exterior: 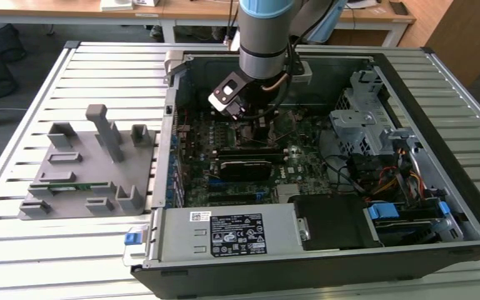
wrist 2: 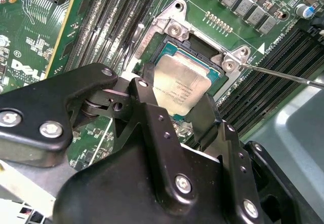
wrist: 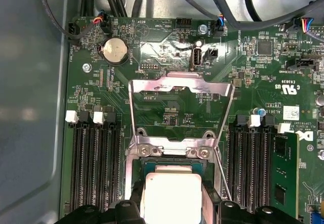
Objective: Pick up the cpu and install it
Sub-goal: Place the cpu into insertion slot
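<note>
1. Right, 1 cpu [wrist 2: 179, 84]: silvery top w/ pale rim, lying flat in the socket [wrist 2: 167, 31] on the motherboard [wrist 2: 40, 46]. In the first wrist view the cpu [wrist: 169, 191] top looks near white.
2. 1 gripper [wrist 2: 174, 100]: 2 black fingers [wrist 2: 147, 97] clamped on opp. edges of the cpu, one per side. Same hold in the first wrist view, gripper [wrist: 172, 206].
3. 1 socket w/ a metal frame, 2 screws [wrist: 145, 153] on one bar. The frame sits close round the cpu's visible sides, so little slack there.
4. 1 load plate [wrist: 179, 89] is swung open and lies back over the board, off the socket. 1 thin lever rod [wrist 2: 283, 75] sticks out beside a socket corner.
5. Memory slots flank the socket on 2 sides, 4 white latches [wrist: 72, 116] visible, 2 per side. 1 green memory stick [wrist: 283, 173] is seated, apart from the cpu.
6. 1 coin cell [wrist: 115, 50] sits past the load plate, near the board edge.
7. Exterior view: 1 arm [exterior: 265, 37] reaches down into 1 open computer case [exterior: 307, 278]. Walls on 4 sides, power supply [exterior: 182, 237] along the near wall, open room above the board.
8. 1 grey fixture [exterior: 73, 187] on the slatted table [exterior: 98, 62], at the exterior view's left, outside the case, well apart from the arm.
</note>
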Robot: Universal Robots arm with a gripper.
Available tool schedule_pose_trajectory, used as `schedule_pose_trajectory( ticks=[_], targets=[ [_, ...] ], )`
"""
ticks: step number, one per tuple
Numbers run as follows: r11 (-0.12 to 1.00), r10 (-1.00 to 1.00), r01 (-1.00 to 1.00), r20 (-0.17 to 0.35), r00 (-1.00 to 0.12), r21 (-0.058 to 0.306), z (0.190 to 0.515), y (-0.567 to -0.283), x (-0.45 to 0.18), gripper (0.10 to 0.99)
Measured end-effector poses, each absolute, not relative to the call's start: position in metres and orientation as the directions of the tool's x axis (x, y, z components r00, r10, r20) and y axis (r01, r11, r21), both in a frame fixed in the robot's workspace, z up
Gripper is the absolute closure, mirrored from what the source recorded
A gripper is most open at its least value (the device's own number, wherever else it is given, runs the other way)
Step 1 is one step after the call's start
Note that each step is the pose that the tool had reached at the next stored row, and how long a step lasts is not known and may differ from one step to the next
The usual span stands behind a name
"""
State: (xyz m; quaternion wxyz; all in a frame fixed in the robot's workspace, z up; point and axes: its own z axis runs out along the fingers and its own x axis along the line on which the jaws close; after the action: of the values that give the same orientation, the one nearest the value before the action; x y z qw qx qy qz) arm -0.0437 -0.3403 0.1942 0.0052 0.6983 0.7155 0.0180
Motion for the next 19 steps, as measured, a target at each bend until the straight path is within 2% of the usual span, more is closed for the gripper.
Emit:
schedule_pose_trajectory(
  ticks=[8, 9, 19],
  targets=[
    [0.024, 1.000, 0.999, 0.018, -0.025, 0.033, 0.194, -0.340, -0.044, 0.545],
    [0.024, 1.000, 0.999, 0.018, -0.025, 0.033, 0.194, -0.340, -0.044, 0.482],
    [0.024, 1.000, 0.999, 0.018, -0.025, 0.033, 0.204, -0.340, -0.044, 0.482]
  ],
)
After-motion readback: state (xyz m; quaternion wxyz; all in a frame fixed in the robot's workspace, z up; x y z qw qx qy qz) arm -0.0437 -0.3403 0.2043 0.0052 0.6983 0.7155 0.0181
